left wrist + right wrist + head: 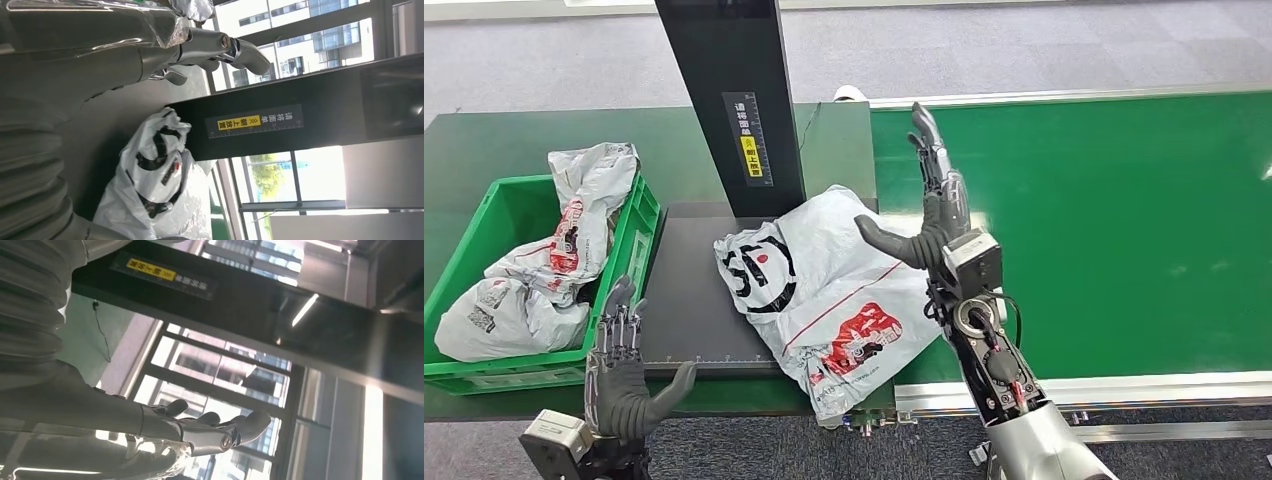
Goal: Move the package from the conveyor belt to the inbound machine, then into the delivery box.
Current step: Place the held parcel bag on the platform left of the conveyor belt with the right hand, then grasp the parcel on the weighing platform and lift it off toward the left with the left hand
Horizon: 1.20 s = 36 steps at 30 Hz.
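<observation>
- Nearest the head camera, the silver right arm (1014,400) rises from the bottom edge, its right hand (934,215) upright with fingers straight and apart, thumb out toward the package, holding nothing.
- Largest of all is the green conveyor belt (1124,220), a flat band framed by silver rails on the right side.
- Next, the inbound machine: a dark flat scanning platform (689,290) with a tall black post (734,90) that carries a yellow-and-white label (750,140).
- Left of the platform stands the green plastic delivery box (639,235), with other white bags (534,275) already piled in it.
- On the platform's right edge lies the white plastic mailer package with black and red print (824,290). It straddles that edge, one end at the foot of the post, the other hanging over the near rail; its long axis runs slantwise from the post toward the near edge.
- Lower left, the left hand (624,375) is held upright too, fingers apart and thumb out, gripping nothing, at the near edge of the platform, between the delivery box and the package.
- Judged from this, the package has reached the machine and the box leg remains. The package lies just beside the right hand, on its thumb side, possibly touching the thumb, and well apart from the left hand. The box, though, is on the left hand's side, so the package must cross the whole platform leftward.
</observation>
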{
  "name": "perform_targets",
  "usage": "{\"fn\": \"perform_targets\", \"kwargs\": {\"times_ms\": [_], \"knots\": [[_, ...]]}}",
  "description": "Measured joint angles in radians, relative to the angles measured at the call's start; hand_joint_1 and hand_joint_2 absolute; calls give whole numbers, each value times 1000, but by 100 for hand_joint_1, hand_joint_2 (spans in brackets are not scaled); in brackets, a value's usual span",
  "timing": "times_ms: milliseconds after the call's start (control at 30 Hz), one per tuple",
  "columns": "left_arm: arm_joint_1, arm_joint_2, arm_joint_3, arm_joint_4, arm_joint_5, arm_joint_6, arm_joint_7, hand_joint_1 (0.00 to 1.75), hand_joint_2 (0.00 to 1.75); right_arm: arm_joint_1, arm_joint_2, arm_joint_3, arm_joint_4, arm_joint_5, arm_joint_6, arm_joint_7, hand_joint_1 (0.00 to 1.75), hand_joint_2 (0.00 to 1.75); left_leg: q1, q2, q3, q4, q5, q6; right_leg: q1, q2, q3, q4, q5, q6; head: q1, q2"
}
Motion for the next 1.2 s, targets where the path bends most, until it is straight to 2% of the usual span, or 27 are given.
{"fn": "perform_targets", "kwargs": {"times_ms": [400, 767, 1200], "knots": [[-22, 4, -24, 18, -15, -9, -4, 0, 175, 65, -16, -35, -142, -33, -68, 0, 0, 175, 0, 0, 0, 0, 0, 0, 0, 0, 0, 0, 0, 0, 0, 0], [-114, 10, -109, 73, -71, -6, 3, 0, 175, 70, -20, -34, -100, -38, -50, 0, 0, 175, 0, 0, 0, 0, 0, 0, 0, 0, 1, 0, 0, 0, 0, 0], [-134, 18, -131, 99, -71, -3, 3, 0, 175, 70, -21, -34, -70, -38, -48, 0, 0, 175, 0, 0, 0, 0, 0, 0, 0, 0, 1, 0, 0, 0, 0, 0]]}}
